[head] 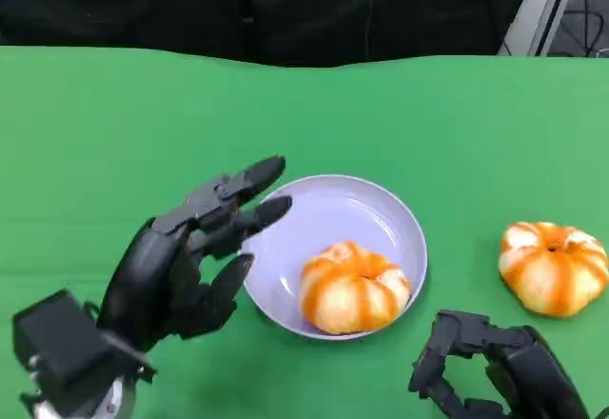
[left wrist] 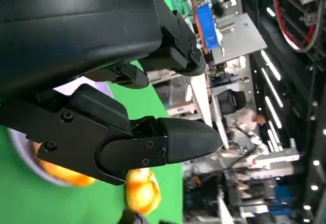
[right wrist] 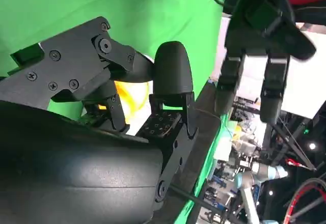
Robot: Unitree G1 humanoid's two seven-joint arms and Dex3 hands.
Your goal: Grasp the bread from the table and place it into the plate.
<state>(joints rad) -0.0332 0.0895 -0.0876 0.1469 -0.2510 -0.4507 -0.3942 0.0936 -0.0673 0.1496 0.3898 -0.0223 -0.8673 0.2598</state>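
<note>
Green table [head: 95, 124]; bread [head: 353, 287] in plate [head: 328, 205]; left hand [head: 186, 262] spread, empty

Lighting: even and bright, falling from overhead across the green tabletop [head: 457, 124]; soft, short shadows are lying under the left hand [head: 186, 262] and beside the plate [head: 400, 224] just past its fingers. Glare: a mild sheen is showing on the plate. Focus: wrist views are rendering the near hand shells sharp; background lamps beyond the fingers are blooming into streaks.
</note>
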